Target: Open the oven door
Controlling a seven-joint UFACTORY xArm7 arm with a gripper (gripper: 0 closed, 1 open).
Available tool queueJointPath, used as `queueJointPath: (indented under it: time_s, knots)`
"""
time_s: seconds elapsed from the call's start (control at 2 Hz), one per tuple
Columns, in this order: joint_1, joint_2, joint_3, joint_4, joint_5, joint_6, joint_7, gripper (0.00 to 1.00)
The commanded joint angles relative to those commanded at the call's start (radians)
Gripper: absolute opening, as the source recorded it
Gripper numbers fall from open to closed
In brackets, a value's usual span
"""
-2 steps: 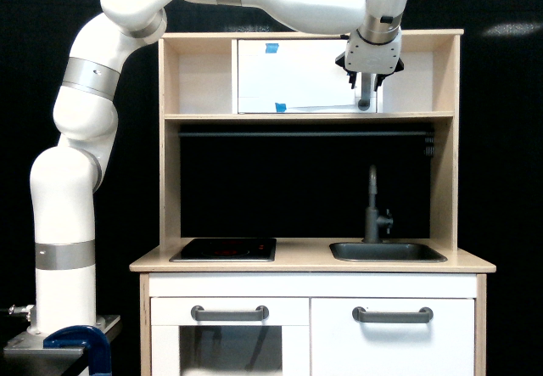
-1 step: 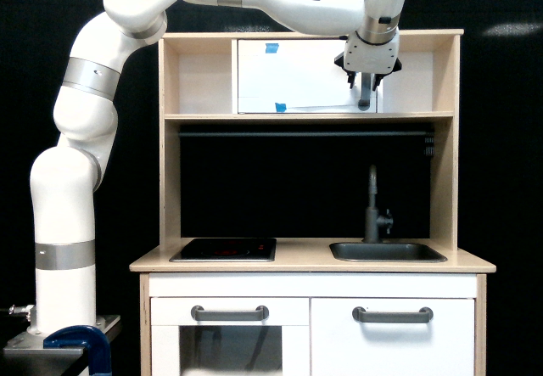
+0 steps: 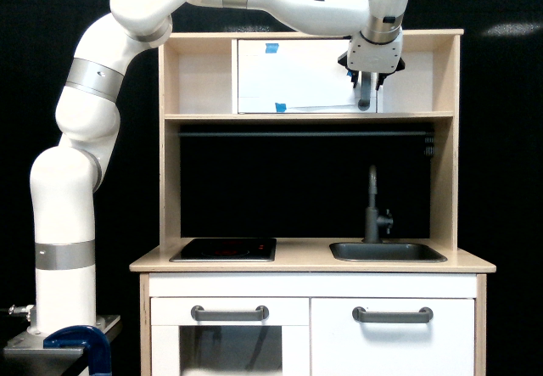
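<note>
Up top, gripper (image 3: 366, 77) meets oven door (image 3: 297, 75) handle (image 3: 364, 96)

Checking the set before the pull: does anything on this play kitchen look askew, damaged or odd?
Nothing stands out. The oven door sits flush and square in the top shelf, the gripper is at its vertical handle, and the faucet stands upright.

No readable text, labels, brands or numbers anywhere. The oven door (image 3: 293, 76) carries only blank blue tape pieces (image 3: 271, 48); the arm and the cabinet fronts below it show no markings.
</note>
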Motion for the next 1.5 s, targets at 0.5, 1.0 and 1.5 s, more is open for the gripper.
queueJointPath:
  time_s: [0.5, 1.0, 1.5]
  knots:
    - [-0.010, -0.010, 0.025, -0.009, -0.009, -0.012, 0.007, 0.00]
    - [-0.021, -0.011, 0.032, -0.010, -0.011, -0.009, 0.005, 0.00]
    - [-0.052, -0.023, 0.046, -0.020, -0.015, 0.009, -0.002, 0.00]
